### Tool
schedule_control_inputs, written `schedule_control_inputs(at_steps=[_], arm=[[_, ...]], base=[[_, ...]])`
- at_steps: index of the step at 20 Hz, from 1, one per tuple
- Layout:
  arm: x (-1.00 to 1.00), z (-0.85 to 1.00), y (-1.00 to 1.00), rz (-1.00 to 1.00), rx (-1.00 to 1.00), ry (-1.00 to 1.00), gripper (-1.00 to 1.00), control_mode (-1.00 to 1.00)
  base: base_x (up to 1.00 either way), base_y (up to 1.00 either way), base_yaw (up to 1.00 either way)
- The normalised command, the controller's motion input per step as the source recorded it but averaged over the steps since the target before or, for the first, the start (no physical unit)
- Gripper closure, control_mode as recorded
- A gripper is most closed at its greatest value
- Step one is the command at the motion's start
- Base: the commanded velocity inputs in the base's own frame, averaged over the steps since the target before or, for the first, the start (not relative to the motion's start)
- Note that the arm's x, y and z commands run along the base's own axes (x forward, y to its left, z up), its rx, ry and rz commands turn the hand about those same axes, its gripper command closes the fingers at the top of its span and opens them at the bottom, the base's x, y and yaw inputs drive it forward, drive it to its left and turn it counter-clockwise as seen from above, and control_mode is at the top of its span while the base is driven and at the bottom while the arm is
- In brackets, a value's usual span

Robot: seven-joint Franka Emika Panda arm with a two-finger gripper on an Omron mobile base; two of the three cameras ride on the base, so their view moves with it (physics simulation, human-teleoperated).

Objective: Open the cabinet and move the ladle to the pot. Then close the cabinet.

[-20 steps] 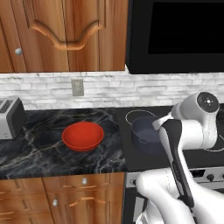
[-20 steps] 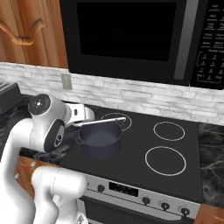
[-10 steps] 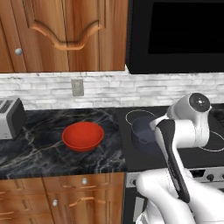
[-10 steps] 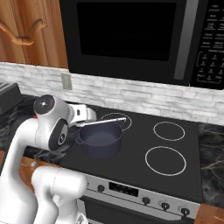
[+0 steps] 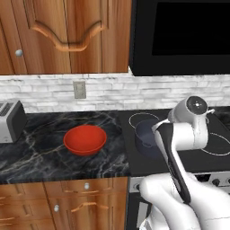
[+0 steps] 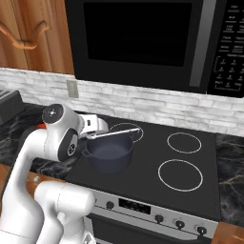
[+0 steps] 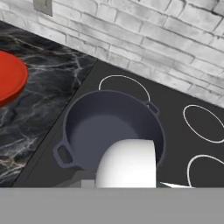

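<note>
- Our arm (image 5: 179,148) has leaned in a little since a moment ago; nothing else moved but the ladle we hold.
- The cabinet (image 5: 67,36) is up on the wall, and its door looks shut.
- The pot (image 6: 108,153) sits on the stove (image 6: 190,167), right under our hand, ready to catch things.
- The ladle (image 6: 119,134) is held in the air above the pot.
- Our claw (image 6: 95,133) is pinched on the ladle's end, so we think it cannot drop too soon.

Even, bright rendered light; soft faint shadows; no glare; slightly coarse, pixelated edges.
</note>
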Motion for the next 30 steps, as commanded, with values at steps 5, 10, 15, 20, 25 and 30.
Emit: schedule_control_inputs(at_steps=[5, 10, 15, 20, 25, 30], arm=[[0.18, -0.14, -0.08, -0.01, 0.00, 0.04, 1.00, -1.00], [0.25, -0.16, 0.00, 0.00, 0.00, 0.07, 1.00, -1.00], [0.29, -0.12, 0.00, 0.00, 0.00, 0.09, 1.00, -1.00], [0.29, -0.25, 0.00, 0.00, 0.00, 0.04, 1.00, -1.00], [0.27, -0.35, 0.00, 0.00, 0.00, 0.01, 1.00, -1.00], [0.28, -0.35, -0.01, -0.01, 0.00, 0.00, 1.00, -1.00]], base=[[0.00, 0.00, 0.00], [0.00, 0.00, 0.00], [0.00, 0.00, 0.00], [0.00, 0.00, 0.00], [0.00, 0.00, 0.00], [0.00, 0.00, 0.00]])
